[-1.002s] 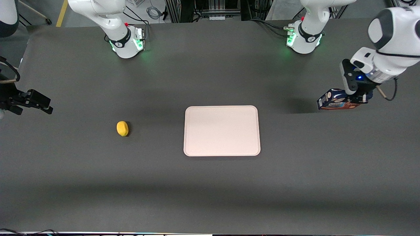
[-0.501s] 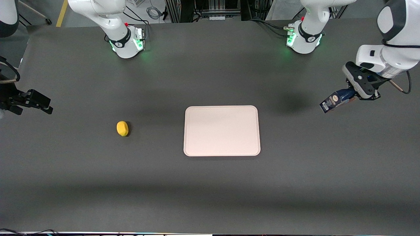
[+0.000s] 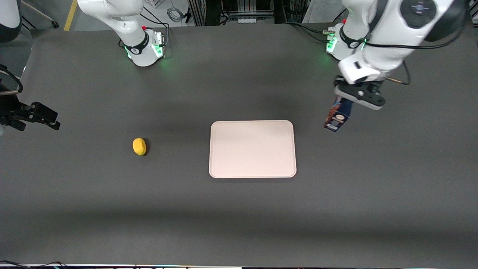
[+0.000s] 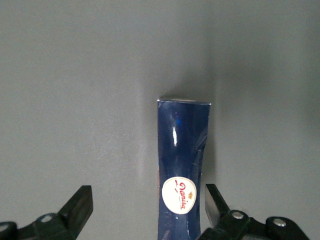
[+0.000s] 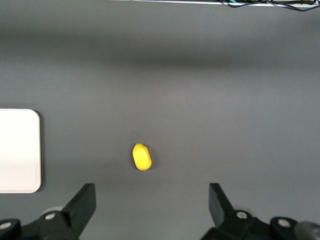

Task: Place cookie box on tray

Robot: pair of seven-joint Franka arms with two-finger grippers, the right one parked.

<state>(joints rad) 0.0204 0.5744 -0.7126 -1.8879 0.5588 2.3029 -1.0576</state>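
One cookie box (image 3: 338, 116), a narrow dark-blue carton with a white round logo, hangs end-down in the air above the dark table (image 3: 239, 209), clear of the surface, its upper end taken up in the left arm's gripper (image 3: 354, 98). From the tray (image 3: 252, 148) the box sits at roughly two o'clock in the front view, near the tray's corner but not over it, on the side toward the working arm's end of the table. The tray, pale pinkish-white with rounded corners and a low rim, lies flat at the table's middle. In the left wrist view the cookie box (image 4: 182, 175) runs lengthwise away from the camera, logo face showing, with one dark finger (image 4: 215, 201) close against its edge and the other finger (image 4: 80, 205) standing well apart from it. The gripper (image 4: 148, 202) therefore carries the carton, but whether both fingers pinch it cannot be told from these views. The box casts a soft shadow on the table in the wrist view. Well apart from the tray, at about nine o'clock from it and toward the parked arm's end of the table, rests a small yellow lemon-like object (image 3: 139, 146), also seen in the right wrist view (image 5: 141, 157) with the tray's (image 5: 20, 150) edge beside it.
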